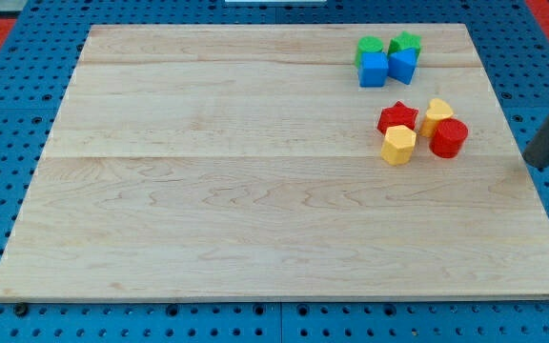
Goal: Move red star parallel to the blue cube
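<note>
Because the red star (397, 117) looks light and slippery, my tip (539, 166), touching nothing, should push its flank squarely.

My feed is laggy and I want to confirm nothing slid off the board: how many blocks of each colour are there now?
Green: 2, a green block and a second green block
Blue: 2, the blue cube and another blue block
Red: 2, the red star and a red cylinder
Yellow: 2, a yellow block and a second yellow block
Total: 8
</note>
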`<move>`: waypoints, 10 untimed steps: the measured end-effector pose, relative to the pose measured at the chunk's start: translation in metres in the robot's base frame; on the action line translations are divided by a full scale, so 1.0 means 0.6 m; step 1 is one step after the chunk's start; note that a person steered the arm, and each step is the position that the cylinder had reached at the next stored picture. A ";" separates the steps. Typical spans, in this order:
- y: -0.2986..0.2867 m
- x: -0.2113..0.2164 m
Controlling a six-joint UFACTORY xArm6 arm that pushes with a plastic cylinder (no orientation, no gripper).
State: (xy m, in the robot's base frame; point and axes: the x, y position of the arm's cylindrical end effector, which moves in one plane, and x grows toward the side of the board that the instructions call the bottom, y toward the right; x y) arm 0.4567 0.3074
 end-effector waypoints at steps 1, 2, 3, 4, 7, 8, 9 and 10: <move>0.002 0.000; -0.001 -0.014; 0.028 -0.074; -0.086 -0.131; -0.439 -0.106; -0.386 -0.145; -0.405 -0.165; -0.430 -0.177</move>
